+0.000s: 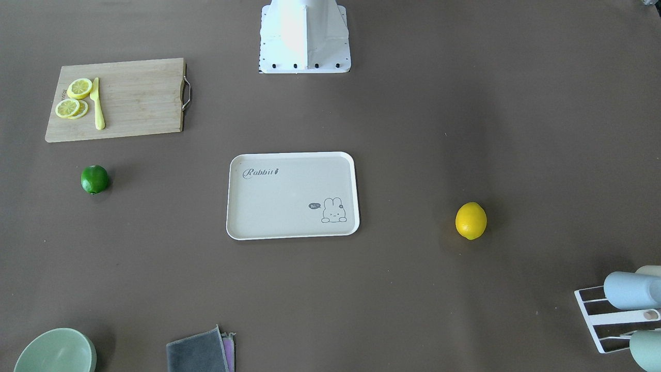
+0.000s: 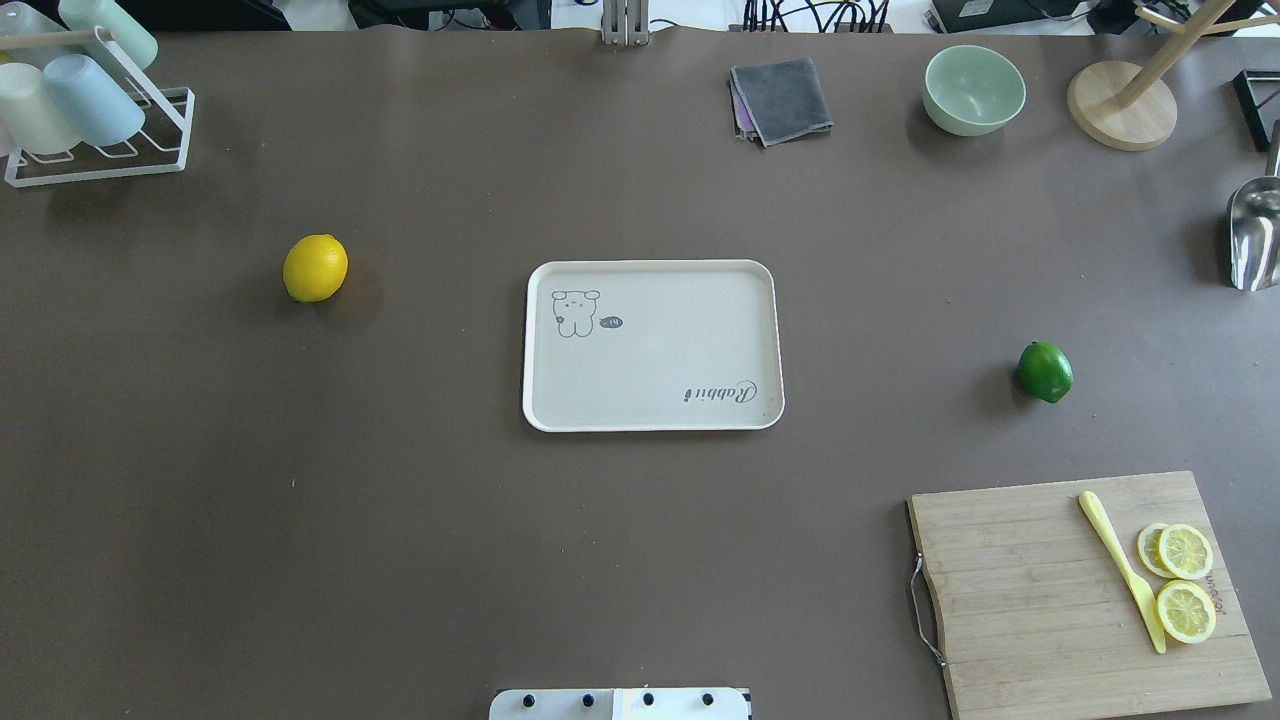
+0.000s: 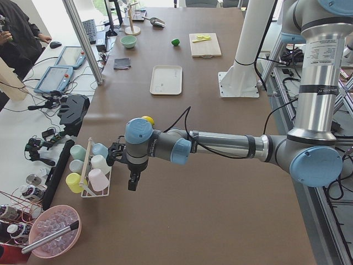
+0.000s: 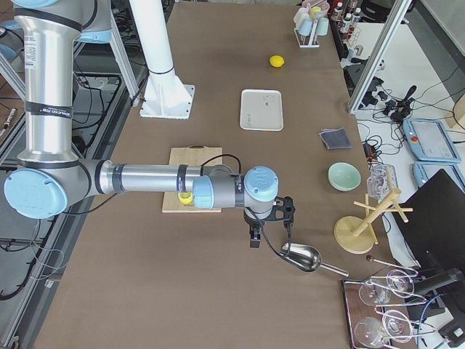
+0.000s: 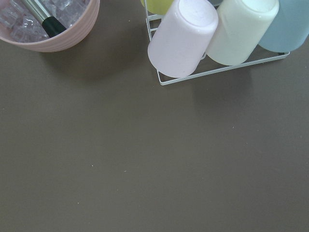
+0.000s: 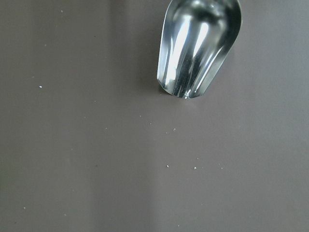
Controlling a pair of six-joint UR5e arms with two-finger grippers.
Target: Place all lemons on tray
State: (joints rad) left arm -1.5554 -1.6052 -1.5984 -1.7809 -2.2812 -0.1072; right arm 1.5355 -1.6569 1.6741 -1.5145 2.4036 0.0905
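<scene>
The yellow lemon (image 2: 315, 267) lies on the brown table left of the tray (image 2: 650, 350); it also shows in the front view (image 1: 470, 220). The green lemon (image 2: 1045, 371) lies right of the tray, near the cutting board. The beige "Rabbit" tray (image 1: 289, 201) is empty at mid-table. My left gripper (image 3: 133, 182) hangs beside the cup rack at the table's left end, far from both lemons. My right gripper (image 4: 253, 238) hangs by the metal scoop at the right end. Both show only in the side views; I cannot tell whether they are open or shut.
A wooden cutting board (image 2: 1030, 590) holds lemon slices (image 2: 1185, 580) and a yellow knife (image 2: 1120, 565). A cup rack (image 2: 90, 100), a grey cloth (image 2: 783, 98), a green bowl (image 2: 974, 88), a wooden stand (image 2: 1120, 105) and a metal scoop (image 6: 198, 46) line the far edge and ends. A pink bowl (image 5: 53, 29) sits near the rack.
</scene>
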